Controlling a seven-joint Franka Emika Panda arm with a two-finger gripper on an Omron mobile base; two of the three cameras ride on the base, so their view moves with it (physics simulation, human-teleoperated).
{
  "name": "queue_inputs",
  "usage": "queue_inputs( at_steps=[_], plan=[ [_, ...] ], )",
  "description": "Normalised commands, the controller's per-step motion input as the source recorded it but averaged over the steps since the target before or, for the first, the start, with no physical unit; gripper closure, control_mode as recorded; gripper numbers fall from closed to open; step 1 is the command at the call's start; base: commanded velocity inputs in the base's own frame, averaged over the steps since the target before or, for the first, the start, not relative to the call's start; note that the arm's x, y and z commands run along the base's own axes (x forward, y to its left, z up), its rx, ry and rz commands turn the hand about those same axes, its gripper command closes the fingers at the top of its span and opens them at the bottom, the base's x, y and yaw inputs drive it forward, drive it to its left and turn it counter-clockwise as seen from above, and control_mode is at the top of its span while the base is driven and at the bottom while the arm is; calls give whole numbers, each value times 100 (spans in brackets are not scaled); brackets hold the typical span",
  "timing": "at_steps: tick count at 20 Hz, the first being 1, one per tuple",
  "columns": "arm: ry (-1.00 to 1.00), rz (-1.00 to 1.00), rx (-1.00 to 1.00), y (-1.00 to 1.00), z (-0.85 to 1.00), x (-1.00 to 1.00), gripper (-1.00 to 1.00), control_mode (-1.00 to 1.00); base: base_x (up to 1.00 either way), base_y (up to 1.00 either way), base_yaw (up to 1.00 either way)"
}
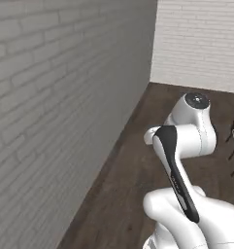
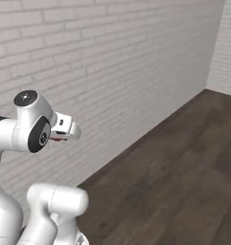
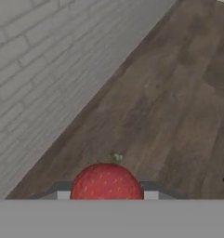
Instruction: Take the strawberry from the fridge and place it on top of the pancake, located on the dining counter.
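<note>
One strawberry (image 3: 106,182) sits clamped between the fingers (image 3: 106,195), seen close in the hand view, above dark wood floor (image 3: 178,102) beside a white brick wall (image 2: 112,72). Judging by this, the carry to the table is under way. Keep the grip firm and the hand level while the base drives; jolts could shake so small a fruit loose.

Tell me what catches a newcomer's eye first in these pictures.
In the hand view, a round red strawberry with a small green stalk sits gripped in the end effector, low at centre. Behind it, a pale grey brick wall meets a dark brown wooden floor; the white arm shows folded in the base views.
</note>
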Motion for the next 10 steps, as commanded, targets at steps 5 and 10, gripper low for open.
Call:
queue_inputs(
  at_steps=[5, 10],
  plan=[
    [0, 0, 0, 0, 0, 0, 100, 100, 0, -39, -86],
    [0, 0, 0, 0, 0, 0, 100, 100, 2, -31, -87]
  ],
)
